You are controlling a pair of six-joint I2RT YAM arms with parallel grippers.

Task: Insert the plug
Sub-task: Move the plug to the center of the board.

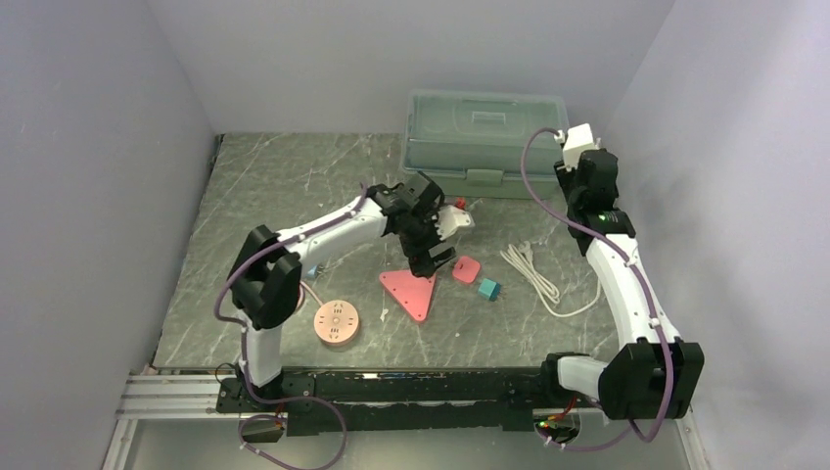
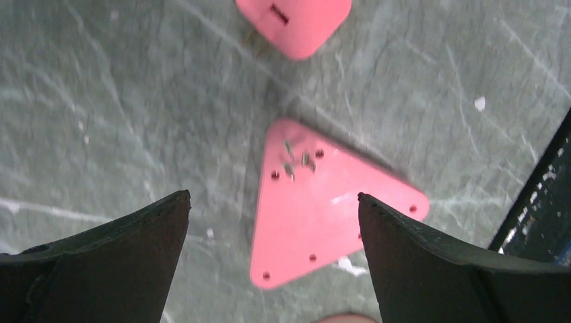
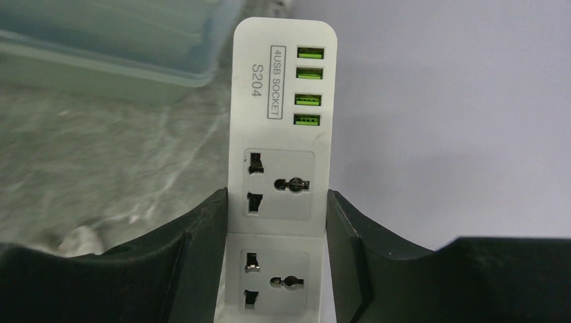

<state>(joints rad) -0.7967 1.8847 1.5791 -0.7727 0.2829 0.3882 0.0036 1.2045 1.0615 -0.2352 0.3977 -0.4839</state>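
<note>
My right gripper (image 1: 579, 162) is shut on a white power strip (image 1: 578, 136) and holds it upright in the air at the back right. In the right wrist view the fingers (image 3: 202, 235) clamp the sides of the strip (image 3: 279, 101), which shows two sockets and several green USB ports. A white cord (image 1: 533, 276) lies coiled on the table right of centre; I cannot make out its plug end. My left gripper (image 1: 434, 259) is open and empty over the table's middle. In the left wrist view it (image 2: 274, 196) hangs above a pink triangular plate (image 2: 316, 215).
A pink triangle (image 1: 411, 292), a small pink square piece (image 1: 466, 268), a teal block (image 1: 488, 289) and a pink round disc (image 1: 336, 323) lie on the table. A clear lidded box (image 1: 484, 142) stands at the back. A white and red item (image 1: 457, 217) shows beside the left wrist.
</note>
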